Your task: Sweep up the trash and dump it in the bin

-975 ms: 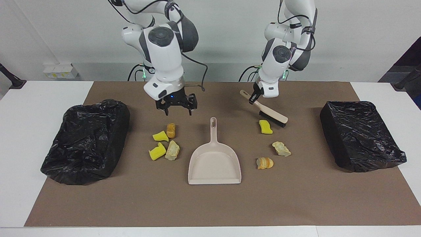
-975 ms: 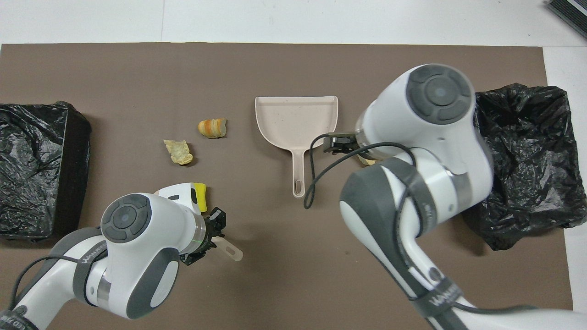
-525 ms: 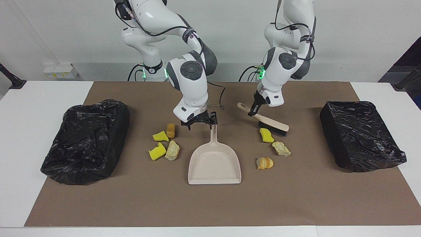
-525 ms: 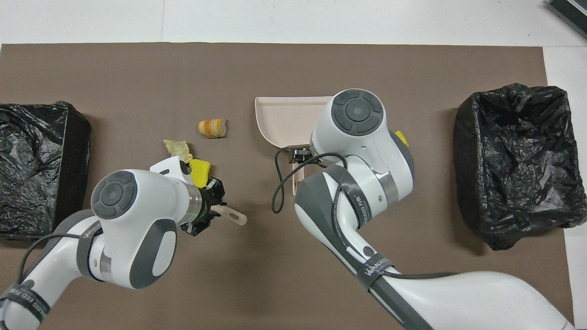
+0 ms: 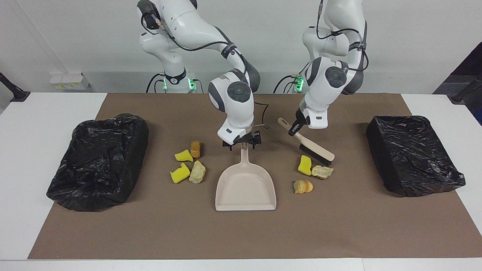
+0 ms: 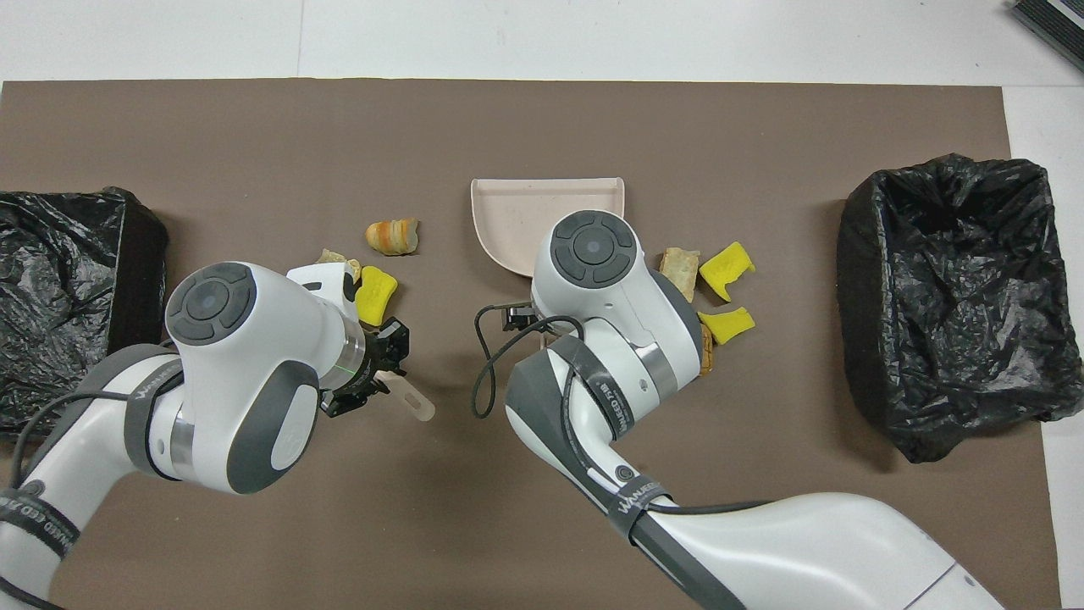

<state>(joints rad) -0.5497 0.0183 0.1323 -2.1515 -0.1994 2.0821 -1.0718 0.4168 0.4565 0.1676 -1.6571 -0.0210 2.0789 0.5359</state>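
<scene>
The right gripper (image 5: 241, 144) is at the top end of the dustpan (image 5: 245, 187) handle, fingers spread to either side of it; whether they touch it cannot be told. The left gripper (image 5: 293, 129) is closed on the handle of a brush (image 5: 311, 145), which slants down so its black bristles meet the mat (image 5: 241, 233) just beside a yellow sponge piece (image 5: 304, 165).

The beige dustpan lies flat in the middle of the mat, handle toward the robots, and its scoop holds nothing. A bin lined with black plastic sits at each end of the table: one (image 5: 98, 162) at the right arm's end, one (image 5: 413, 154) at the left arm's end. Nothing shows inside either.

The trash is seven small pieces in two clusters on the mat, one on each side of the dustpan. By the brush lie the yellow sponge piece, a pale tan lump (image 5: 322, 171) touching it, and an orange-striped lump (image 5: 303, 186) slightly farther from the robots. Toward the right arm's end lie two yellow sponge chunks (image 5: 180, 174), an orange-brown lump (image 5: 195, 149) and a tan lump (image 5: 197, 172), close together.
</scene>
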